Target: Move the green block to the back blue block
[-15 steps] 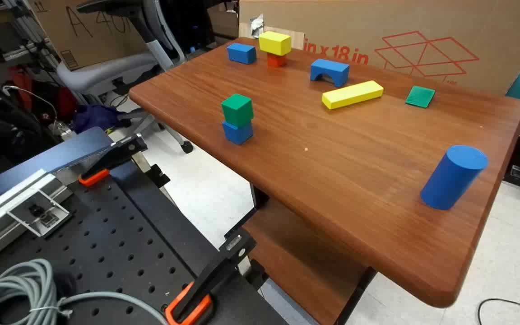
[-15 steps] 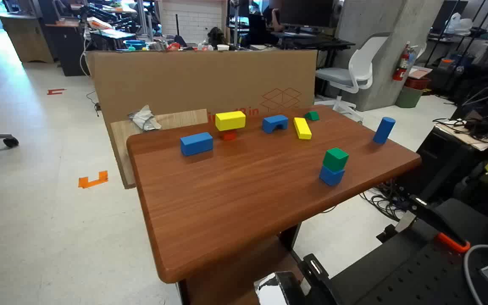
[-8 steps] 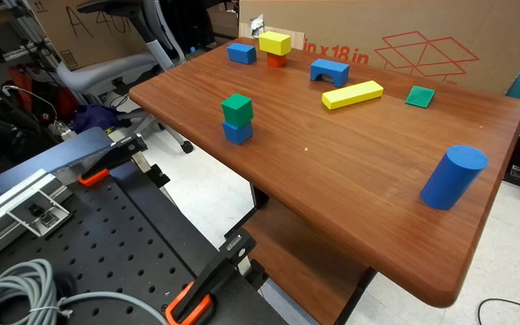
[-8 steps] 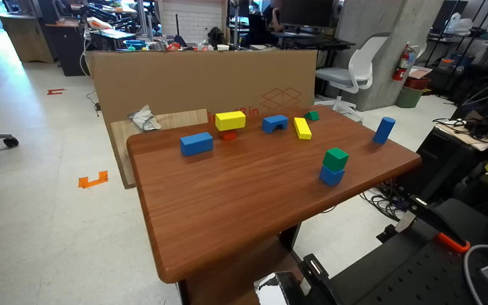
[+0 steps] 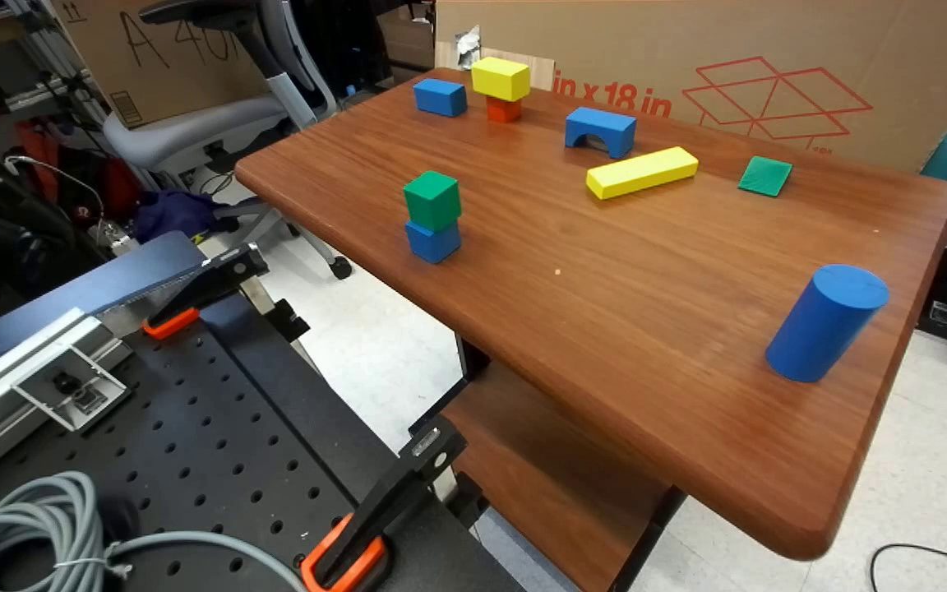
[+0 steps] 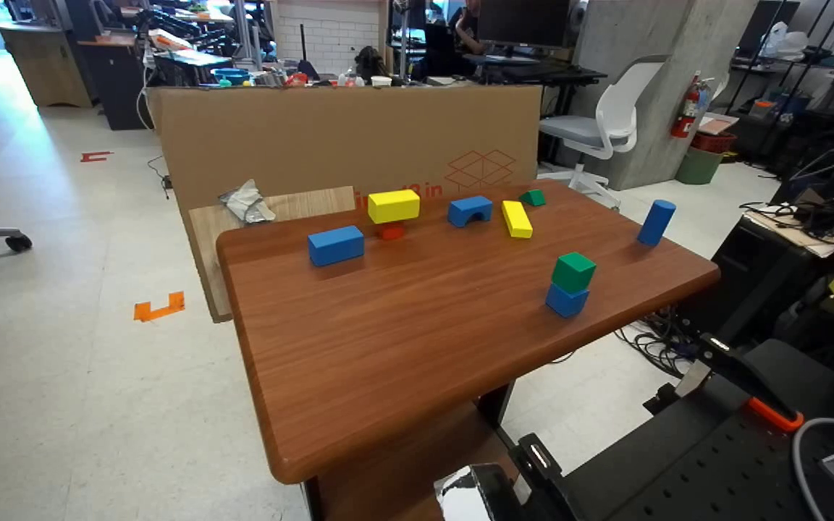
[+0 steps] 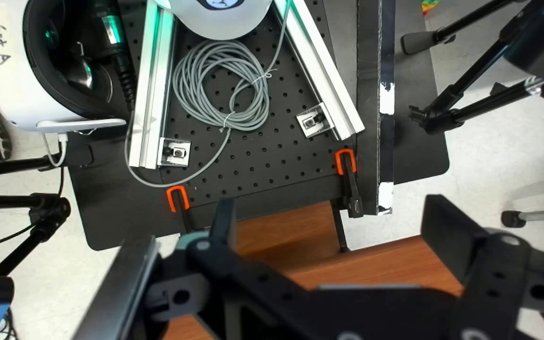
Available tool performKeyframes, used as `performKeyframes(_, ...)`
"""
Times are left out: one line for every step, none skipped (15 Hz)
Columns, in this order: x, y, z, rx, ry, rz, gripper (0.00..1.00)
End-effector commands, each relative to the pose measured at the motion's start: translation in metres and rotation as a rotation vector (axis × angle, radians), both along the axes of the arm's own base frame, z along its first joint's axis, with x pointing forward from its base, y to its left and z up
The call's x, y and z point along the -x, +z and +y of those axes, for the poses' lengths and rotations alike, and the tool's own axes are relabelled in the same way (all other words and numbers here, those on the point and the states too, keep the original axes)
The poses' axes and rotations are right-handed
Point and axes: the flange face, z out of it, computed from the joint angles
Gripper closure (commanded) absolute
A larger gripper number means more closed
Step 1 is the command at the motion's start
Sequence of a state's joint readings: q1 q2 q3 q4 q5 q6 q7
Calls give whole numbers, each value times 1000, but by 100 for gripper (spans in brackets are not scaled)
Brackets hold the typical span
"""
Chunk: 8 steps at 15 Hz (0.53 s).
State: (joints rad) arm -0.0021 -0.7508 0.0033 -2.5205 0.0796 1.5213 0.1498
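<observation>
The green block [image 5: 432, 201] is a dark-green cube stacked on a small blue cube [image 5: 433, 242] near a long edge of the table. The same green block [image 6: 573, 273] and blue cube [image 6: 567, 299] show in an exterior view. The back blue block [image 5: 441, 97] is a low oblong block lying on the table, beside a yellow-on-red stack; it also shows in an exterior view [image 6: 336, 246]. My gripper [image 7: 331, 208] shows only in the wrist view, with its fingers wide apart and nothing between them. It is out of both exterior views. No blocks show in the wrist view.
A yellow block [image 5: 501, 78] rests on a red block [image 5: 504, 109]. A blue arch [image 5: 601, 131], a yellow bar [image 5: 643, 173], a flat green block [image 5: 765, 176] and a tall blue cylinder [image 5: 827, 322] stand on the wooden table [image 5: 638, 296]. A cardboard sheet [image 6: 344, 137] stands behind.
</observation>
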Motion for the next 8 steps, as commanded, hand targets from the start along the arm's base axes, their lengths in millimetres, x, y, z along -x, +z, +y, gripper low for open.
performKeyframes(-32, -28, -8, 24, -8, -28, 0)
performKeyframes(-43, -40, -10, 30, -3, -38, 0)
performKeyframes(-54, -52, -13, 38, 1, -48, 0)
performKeyframes(-65, -65, -15, 45, 11, -71, 0)
performKeyframes(-76, -77, -18, 53, 9, -91, 0)
performKeyframes(-88, -89, -21, 60, 6, -121, 0)
performKeyframes(-98, -100, -23, 62, 6, -145, 0)
performKeyframes(-109, -113, -24, 68, 4, -162, 0)
